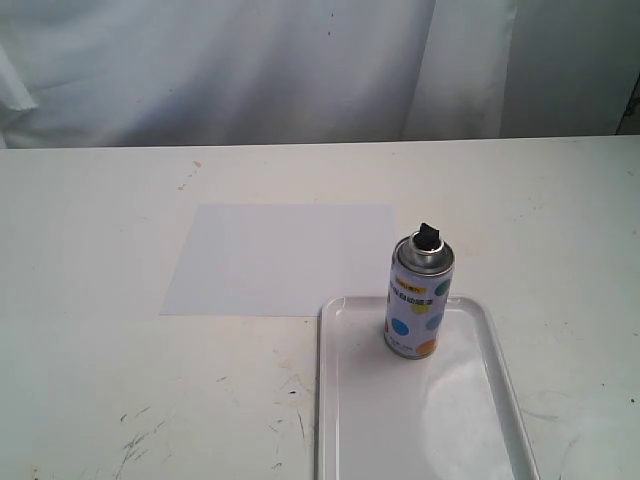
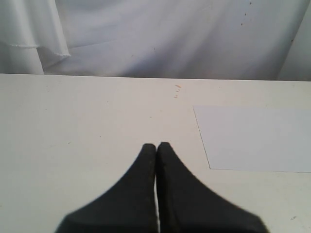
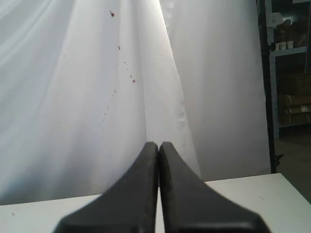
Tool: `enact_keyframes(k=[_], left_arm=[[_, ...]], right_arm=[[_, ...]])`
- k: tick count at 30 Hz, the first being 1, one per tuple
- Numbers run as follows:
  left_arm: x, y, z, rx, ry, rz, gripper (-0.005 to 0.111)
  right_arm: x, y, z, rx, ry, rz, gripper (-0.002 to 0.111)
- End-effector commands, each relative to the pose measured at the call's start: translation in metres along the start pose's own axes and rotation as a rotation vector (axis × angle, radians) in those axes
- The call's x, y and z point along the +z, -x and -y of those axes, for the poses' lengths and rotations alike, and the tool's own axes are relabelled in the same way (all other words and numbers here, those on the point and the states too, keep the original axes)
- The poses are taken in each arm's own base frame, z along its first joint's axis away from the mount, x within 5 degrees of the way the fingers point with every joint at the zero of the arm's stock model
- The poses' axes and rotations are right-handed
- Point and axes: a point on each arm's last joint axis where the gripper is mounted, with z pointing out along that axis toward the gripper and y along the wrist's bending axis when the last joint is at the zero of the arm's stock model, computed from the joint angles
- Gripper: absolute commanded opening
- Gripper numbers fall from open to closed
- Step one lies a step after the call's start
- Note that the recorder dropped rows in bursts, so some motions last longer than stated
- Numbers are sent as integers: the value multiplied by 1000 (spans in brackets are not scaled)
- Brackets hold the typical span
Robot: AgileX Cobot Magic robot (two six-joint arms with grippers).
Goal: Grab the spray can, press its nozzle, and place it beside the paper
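White table [image 1: 100, 380]; spray can [image 1: 420, 300] upright in tray [image 1: 326, 400], near paper [image 1: 280, 260]; left pincer [image 2: 156, 145], right pincer [image 3: 159, 144] closed, empty.

The spray can [image 1: 418, 300] has a shiny metal shoulder, smooth printed label and matt black plastic nozzle [image 1: 429, 236]. Its tray [image 1: 345, 410] is glossy white; the paper [image 2: 257, 138] ahead of the left end effector [image 2: 157, 145] is matt, the counter [image 1: 100, 350] scuffed.

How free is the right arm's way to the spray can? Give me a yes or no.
Probably yes: the spray can stands upright and alone on the tray, on that arm's side. The right gripper is shut and must open first.
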Motion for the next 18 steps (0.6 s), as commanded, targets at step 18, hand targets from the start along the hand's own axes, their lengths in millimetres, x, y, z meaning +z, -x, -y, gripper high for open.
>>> enact_keyframes(k=[18], left_arm=[[0,-1,0,4,2,7,0]], right_arm=[[-11,-75,7,-33,-5,-227,0]])
